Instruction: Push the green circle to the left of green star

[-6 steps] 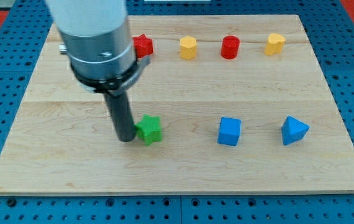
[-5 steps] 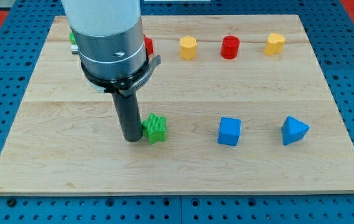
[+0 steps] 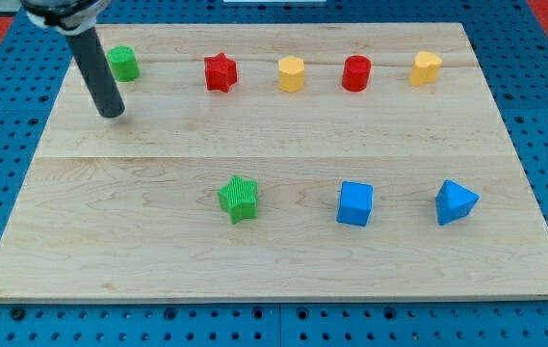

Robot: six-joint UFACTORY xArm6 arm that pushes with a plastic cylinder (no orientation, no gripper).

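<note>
The green circle [image 3: 122,64] stands near the board's top left corner. The green star [image 3: 239,198] lies lower down, left of the board's middle. My tip [image 3: 113,113] rests on the wood just below and slightly left of the green circle, a small gap apart from it. The tip is far up and left of the green star. The rod leans up toward the view's top left.
Along the top row stand a red star [image 3: 220,71], a yellow hexagon-like block [image 3: 292,73], a red cylinder [image 3: 355,72] and a yellow block [image 3: 426,66]. A blue cube [image 3: 355,203] and a blue triangle-like block [image 3: 456,202] lie right of the green star. The wooden board [image 3: 283,260] sits on a blue pegboard.
My tip has left the green star's left side and moved up and left to just below the green circle. The star shifted slightly right earlier and now rests still.
</note>
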